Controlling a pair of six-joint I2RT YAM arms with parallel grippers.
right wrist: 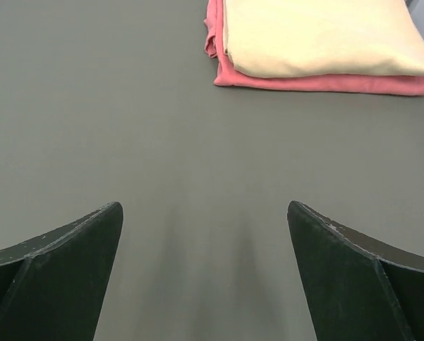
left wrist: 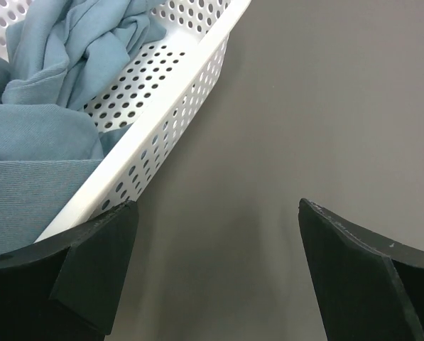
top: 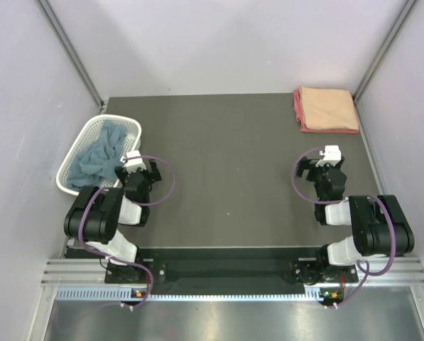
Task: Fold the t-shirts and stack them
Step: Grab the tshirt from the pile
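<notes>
A crumpled blue-grey t-shirt (top: 98, 158) lies in the white mesh basket (top: 130, 126) at the left; it also shows in the left wrist view (left wrist: 48, 85). A folded peach t-shirt (top: 328, 106) lies on a folded pink-red t-shirt (top: 299, 114) at the far right corner; both show in the right wrist view, peach (right wrist: 318, 35) over pink-red (right wrist: 318, 82). My left gripper (top: 142, 168) is open and empty just right of the basket, and shows in its wrist view (left wrist: 215, 234). My right gripper (top: 324, 160) is open and empty, short of the stack, and shows in its wrist view (right wrist: 204, 234).
The dark grey table (top: 226, 163) is bounded by pale walls on the left, right and back. The basket's perforated wall (left wrist: 169, 121) runs close past my left finger (left wrist: 98, 263).
</notes>
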